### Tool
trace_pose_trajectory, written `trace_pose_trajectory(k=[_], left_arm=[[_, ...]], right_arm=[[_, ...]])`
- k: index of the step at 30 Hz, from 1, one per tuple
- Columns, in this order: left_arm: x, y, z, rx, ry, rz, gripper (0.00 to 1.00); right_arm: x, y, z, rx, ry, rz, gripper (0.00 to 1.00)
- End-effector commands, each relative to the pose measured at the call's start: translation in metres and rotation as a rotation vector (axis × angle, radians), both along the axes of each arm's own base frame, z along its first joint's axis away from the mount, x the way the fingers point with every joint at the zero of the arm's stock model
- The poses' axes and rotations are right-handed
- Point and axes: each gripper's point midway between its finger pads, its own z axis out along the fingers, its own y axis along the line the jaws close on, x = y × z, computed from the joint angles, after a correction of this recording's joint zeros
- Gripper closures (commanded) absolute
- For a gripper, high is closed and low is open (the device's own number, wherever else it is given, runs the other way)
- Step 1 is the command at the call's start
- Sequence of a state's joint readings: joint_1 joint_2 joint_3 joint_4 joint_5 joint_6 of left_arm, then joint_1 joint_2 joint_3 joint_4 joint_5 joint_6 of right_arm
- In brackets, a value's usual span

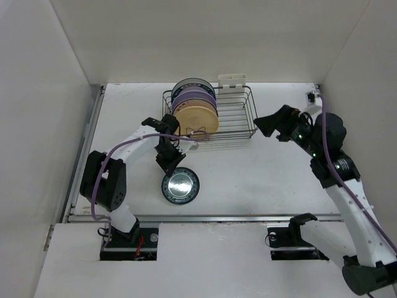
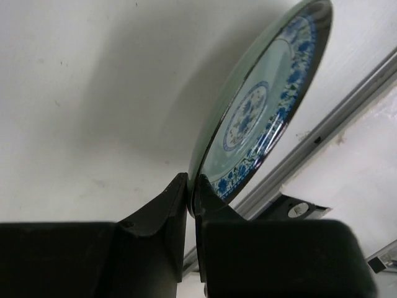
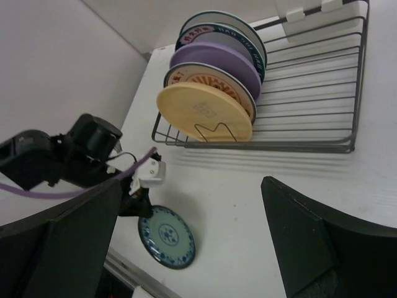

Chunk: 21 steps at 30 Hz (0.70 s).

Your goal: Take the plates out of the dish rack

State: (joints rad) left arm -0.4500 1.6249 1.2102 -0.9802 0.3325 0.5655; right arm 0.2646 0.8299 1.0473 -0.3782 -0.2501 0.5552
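1. Left gripper (image 1: 170, 162): clenched on the rim of the small teal plate (image 1: 180, 186). The plate is out of the rack and low over the table (image 1: 260, 180), just beside the front rail (image 1: 248, 217). Whether it rests on the table cannot be told.
2. Progress, judged: one plate nearly delivered, release pending.
3. Dish rack (image 1: 251, 115): at the far side. About five plates stand on edge in its left half: yellow-tan plate (image 1: 197, 118) foremost, lavender plate (image 3: 217, 62) mid-stack, dark-rimmed ones behind. All await unloading.
4. Right gripper (image 1: 263, 126): released, jaws wide, empty, near the rack's right end.
5. Room: bare table between rack and rail, right of the teal plate. Side walls close both flanks.
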Motion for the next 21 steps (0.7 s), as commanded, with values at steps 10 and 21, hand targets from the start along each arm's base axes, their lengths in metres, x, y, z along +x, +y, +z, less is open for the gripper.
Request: trace_pose_trajectory(k=[10,21], left_arm=[[0.051,0.001,-0.053,0.099,-0.12,0.108,0.91],[0.059,0.012,-0.046,0.115,-0.181,0.153,0.61]], right_arm=[[0.135,0.077,-0.024,-0.217,0.031,0.088,0.0],[0.192,0.125,-0.102,-0.538,0.014,0.174,0.17]])
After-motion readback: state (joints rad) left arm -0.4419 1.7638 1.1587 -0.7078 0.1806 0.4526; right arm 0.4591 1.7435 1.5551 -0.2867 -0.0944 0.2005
